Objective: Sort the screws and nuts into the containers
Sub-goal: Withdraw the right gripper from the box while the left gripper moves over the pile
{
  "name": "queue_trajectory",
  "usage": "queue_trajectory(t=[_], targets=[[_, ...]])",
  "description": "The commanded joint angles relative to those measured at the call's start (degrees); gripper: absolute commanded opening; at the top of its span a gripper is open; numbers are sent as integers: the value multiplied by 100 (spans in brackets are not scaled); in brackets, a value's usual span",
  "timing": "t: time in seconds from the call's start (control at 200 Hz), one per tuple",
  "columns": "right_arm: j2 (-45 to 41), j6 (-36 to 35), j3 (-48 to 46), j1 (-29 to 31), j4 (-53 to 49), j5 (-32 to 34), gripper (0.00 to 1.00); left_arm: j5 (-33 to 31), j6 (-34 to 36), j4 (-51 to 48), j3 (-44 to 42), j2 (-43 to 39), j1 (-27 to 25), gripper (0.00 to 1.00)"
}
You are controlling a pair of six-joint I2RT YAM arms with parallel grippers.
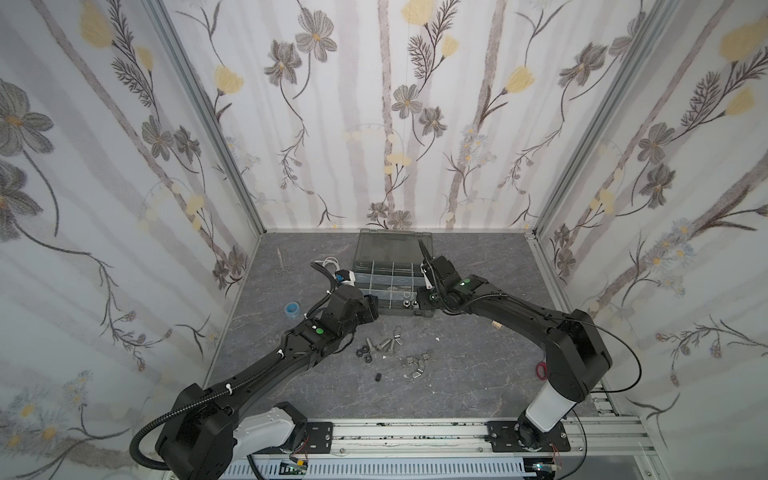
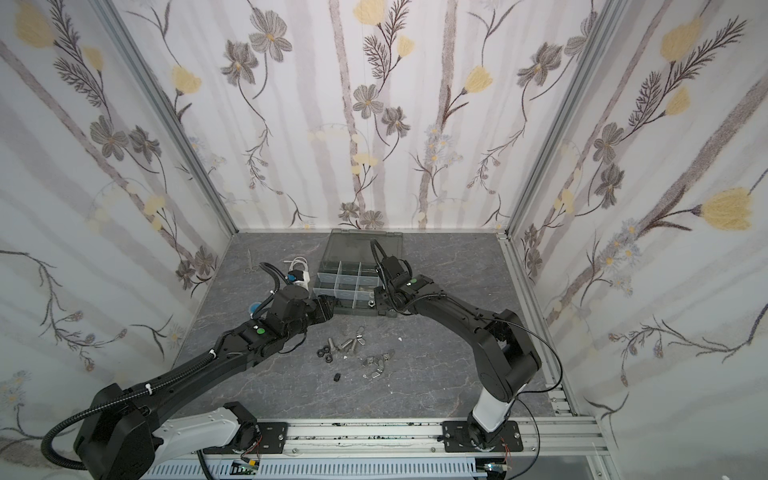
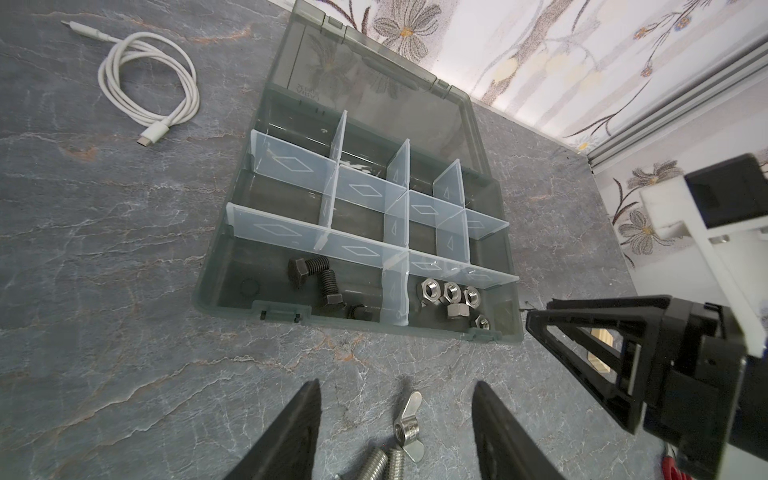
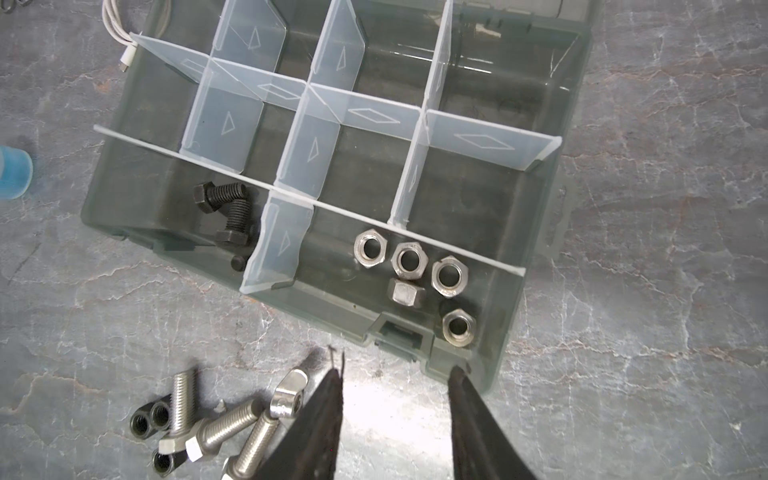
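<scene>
The dark grey case of containers [image 1: 388,249] [image 3: 216,286] lies open at the back. Black screws [image 4: 226,208] lie in its front left compartment, and several silver hex nuts [image 4: 409,259] in the one beside it. On the table in front lie silver screws [image 4: 226,428] [image 1: 384,344], black nuts [image 4: 149,419] and wing nuts [image 1: 415,361]. My left gripper [image 3: 397,384] [image 1: 372,311] is open and empty, with a wing nut [image 3: 409,428] on the table between its fingers. My right gripper [image 4: 397,370] [image 1: 424,306] is open and empty at the case's front right corner.
A coiled white cable [image 3: 149,83] lies left of the case, with a blue ring [image 1: 291,309] and metal scissors [image 1: 281,259] further left. A small black piece [image 1: 378,377] lies near the front. A cork [image 1: 496,325] and red handles [image 1: 541,370] sit by the right arm.
</scene>
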Motion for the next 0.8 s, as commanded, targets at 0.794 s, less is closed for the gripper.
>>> queue_trajectory(t=[0.794], targets=[[-1894,1082,-2452,29,918,13,45,687,92,131,122,986,-140,60]])
